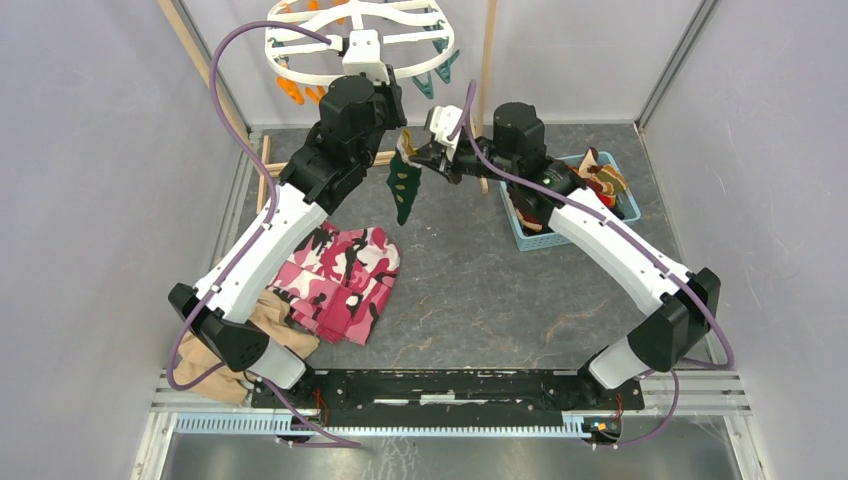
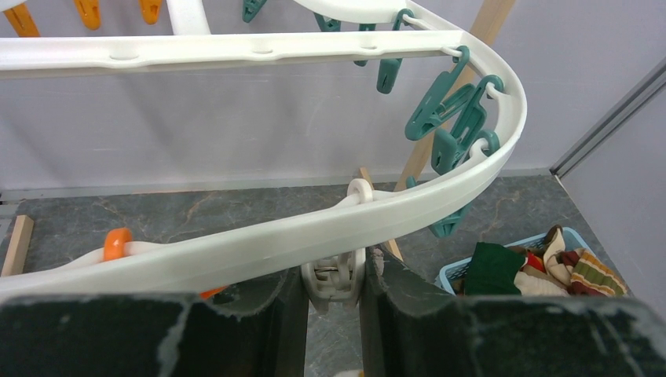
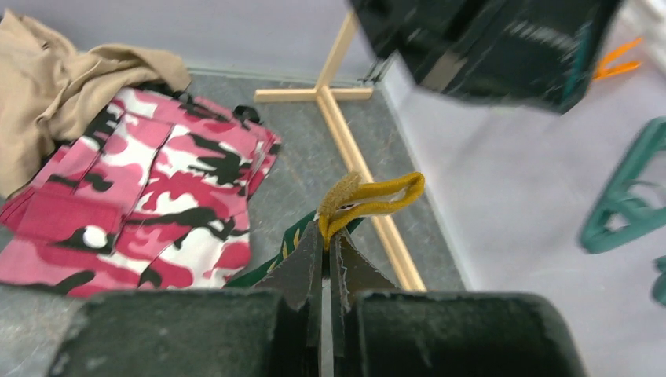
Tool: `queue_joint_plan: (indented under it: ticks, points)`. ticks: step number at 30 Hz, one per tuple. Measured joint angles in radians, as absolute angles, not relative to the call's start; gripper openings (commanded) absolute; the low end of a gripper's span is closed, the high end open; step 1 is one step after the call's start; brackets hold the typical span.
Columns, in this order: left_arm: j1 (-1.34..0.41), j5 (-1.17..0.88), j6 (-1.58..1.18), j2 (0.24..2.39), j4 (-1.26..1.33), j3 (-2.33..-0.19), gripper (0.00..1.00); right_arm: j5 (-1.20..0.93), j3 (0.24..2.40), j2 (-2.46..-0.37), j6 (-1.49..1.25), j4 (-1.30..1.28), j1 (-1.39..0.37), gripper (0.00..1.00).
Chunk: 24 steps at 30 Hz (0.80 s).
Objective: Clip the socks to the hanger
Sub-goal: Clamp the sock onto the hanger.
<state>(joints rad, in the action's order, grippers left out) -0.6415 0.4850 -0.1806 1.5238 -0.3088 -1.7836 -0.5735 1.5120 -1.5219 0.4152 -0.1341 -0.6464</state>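
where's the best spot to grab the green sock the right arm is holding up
The yellow cuff of the dark green sock: it sticks out free past the fingertips of the right gripper, while the body hangs below. Come from beyond the fingertips, facing the gripper.

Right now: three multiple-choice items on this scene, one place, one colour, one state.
1. Where is the blue basket?
A. table's right side, by the right arm
B. left of the left arm
C. between the arm bases
2. What colour is the clip in the left gripper jaws?
A. orange
B. white
C. teal
3. The right gripper is:
A. open and empty
B. shut on the green sock
C. shut on a clip
Answers: 1 A, the top view shows it there; 2 B, the left wrist view shows it white; 3 B, its jaws pinch the sock's yellow cuff.
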Motion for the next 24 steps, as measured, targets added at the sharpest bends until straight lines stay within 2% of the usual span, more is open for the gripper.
queue_joint_plan:
  ticks: [7, 24]
  points:
    - [-0.641, 0.473, -0.187, 1.521, -0.309, -1.784, 0.10, -0.548, 1.620, -1.580, 0.403, -0.081, -0.647, 0.00]
    - [-0.641, 0.461, -0.191, 1.515, -0.309, -1.784, 0.10, -0.567, 1.661, -1.641, 0.450, -0.063, -0.647, 0.00]
